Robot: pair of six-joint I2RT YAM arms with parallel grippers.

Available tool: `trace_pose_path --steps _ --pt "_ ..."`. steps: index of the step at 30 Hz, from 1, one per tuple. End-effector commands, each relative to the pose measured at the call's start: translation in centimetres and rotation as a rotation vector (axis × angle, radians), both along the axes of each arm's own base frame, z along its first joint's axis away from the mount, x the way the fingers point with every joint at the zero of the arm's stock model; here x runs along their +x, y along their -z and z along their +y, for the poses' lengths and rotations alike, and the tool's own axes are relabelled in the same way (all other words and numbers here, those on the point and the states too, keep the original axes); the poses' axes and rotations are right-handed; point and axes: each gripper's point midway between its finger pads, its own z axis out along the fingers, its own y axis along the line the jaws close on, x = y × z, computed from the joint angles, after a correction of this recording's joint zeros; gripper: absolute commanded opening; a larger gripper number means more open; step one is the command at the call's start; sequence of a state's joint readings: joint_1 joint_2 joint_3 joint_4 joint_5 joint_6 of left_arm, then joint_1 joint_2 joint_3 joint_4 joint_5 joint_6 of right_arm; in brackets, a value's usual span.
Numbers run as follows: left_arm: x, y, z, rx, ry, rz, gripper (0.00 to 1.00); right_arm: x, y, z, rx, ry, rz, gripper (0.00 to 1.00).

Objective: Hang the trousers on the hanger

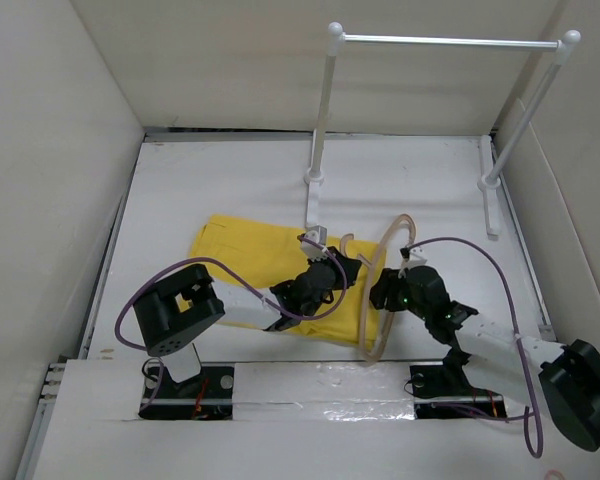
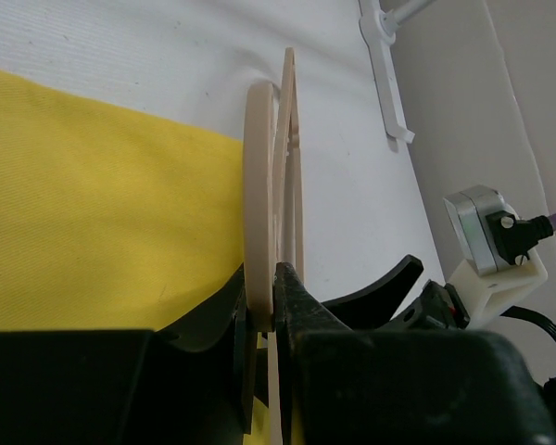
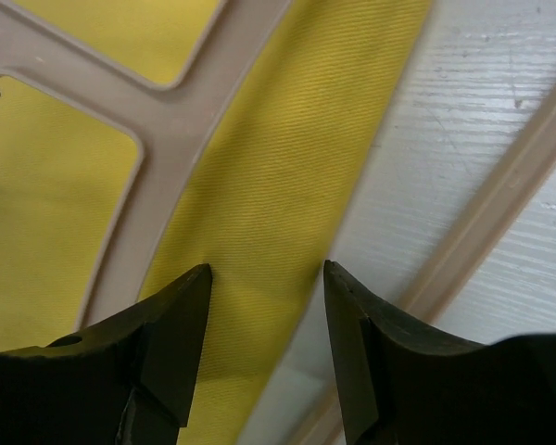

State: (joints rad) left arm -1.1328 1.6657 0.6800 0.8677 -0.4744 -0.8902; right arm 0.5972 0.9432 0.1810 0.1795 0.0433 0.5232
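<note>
No readable text, label or number shows anywhere.

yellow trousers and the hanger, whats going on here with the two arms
The left gripper is clamped on the beige hanger, holding it on edge at the edge of the yellow trousers, which lie spread on the white table. The right gripper is open, low over the trousers' edge next to the hanger, gripping nothing. The trousers are not hanging from the hanger yet.

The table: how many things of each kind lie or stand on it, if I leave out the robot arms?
Yellow trousers: 1
Beige clothes hanger: 1
White rail with two posts: 1
Total: 3
</note>
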Motion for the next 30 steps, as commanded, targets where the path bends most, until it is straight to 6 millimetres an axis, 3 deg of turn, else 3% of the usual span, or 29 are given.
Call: trace_pose_path --steps 1,4,5,7,11,13,16,24,30 --pt "0.0 -1.4 0.3 -0.019 -0.004 -0.042 0.0 0.1 -0.4 1.2 0.055 -0.028 -0.017 0.58" --pt "0.1 -1.8 0.4 -0.001 -0.007 -0.055 0.0 0.1 -0.4 1.0 0.066 -0.011 -0.024 0.39" --pt "0.2 -1.8 0.6 0.006 -0.018 -0.059 0.0 0.2 -0.8 1.0 0.073 -0.005 -0.038 0.18" --pt "0.2 -2.1 1.3 0.014 -0.03 -0.075 0.0 0.6 -1.5 0.4 0.063 0.023 -0.059 0.01" --pt "0.7 -1.7 3.0 0.093 -0.08 -0.095 0.0 1.1 -4.1 -0.9 0.058 0.079 -0.14 0.0" --pt "0.7 -1.4 4.0 0.121 -0.1 -0.101 0.0 1.4 -6.4 -1.0 0.077 0.084 -0.201 0.0" --pt "1.4 -0.9 6.1 0.136 -0.131 -0.096 0.0 1.5 -7.8 -1.8 0.068 0.107 -0.227 0.0" --pt "0.8 1.2 11.5 0.296 -0.21 -0.089 0.0 2.7 -10.2 -4.1 0.021 0.173 -0.28 0.0" --pt "0.6 0.3 14.7 0.306 -0.269 -0.103 0.0 3.9 -13.0 -7.1 -0.02 0.293 -0.352 0.0"
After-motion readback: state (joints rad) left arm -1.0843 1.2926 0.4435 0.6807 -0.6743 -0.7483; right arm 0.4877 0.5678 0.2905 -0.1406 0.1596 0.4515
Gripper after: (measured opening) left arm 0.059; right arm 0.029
